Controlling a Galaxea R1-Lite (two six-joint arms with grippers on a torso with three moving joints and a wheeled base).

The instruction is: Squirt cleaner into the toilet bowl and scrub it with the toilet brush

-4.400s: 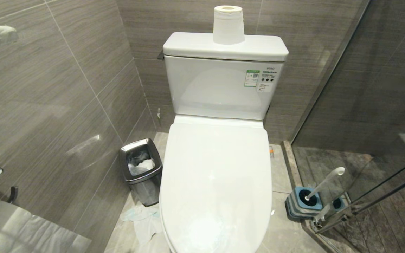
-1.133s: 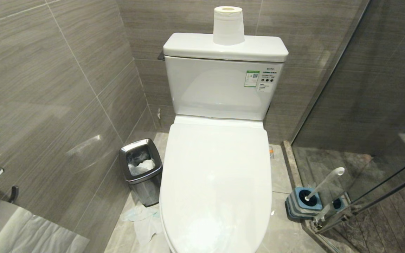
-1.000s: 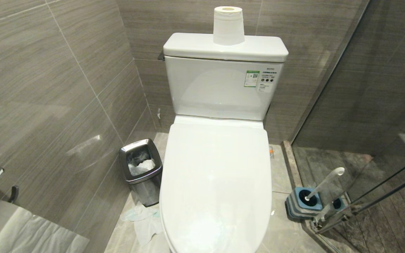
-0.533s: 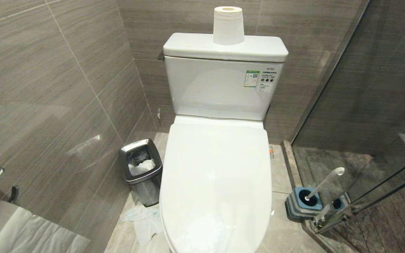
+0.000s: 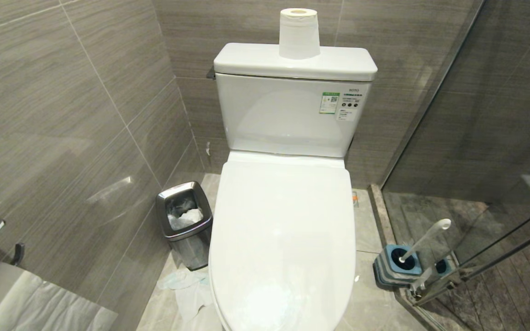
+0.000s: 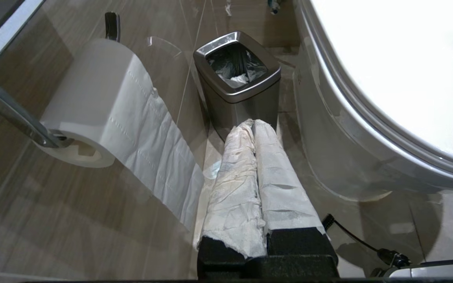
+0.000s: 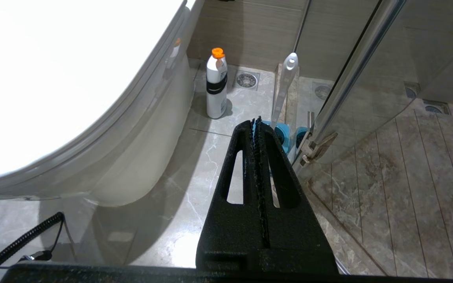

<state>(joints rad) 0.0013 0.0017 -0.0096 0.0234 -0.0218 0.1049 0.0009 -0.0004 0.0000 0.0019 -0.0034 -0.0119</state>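
Toilet brush in holder, just beyond right tool | both tools clenched, empty

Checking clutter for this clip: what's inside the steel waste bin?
The steel waste bin holds a dark liner with crumpled white paper at the bottom. Anything beneath the paper is covered and can't be seen.
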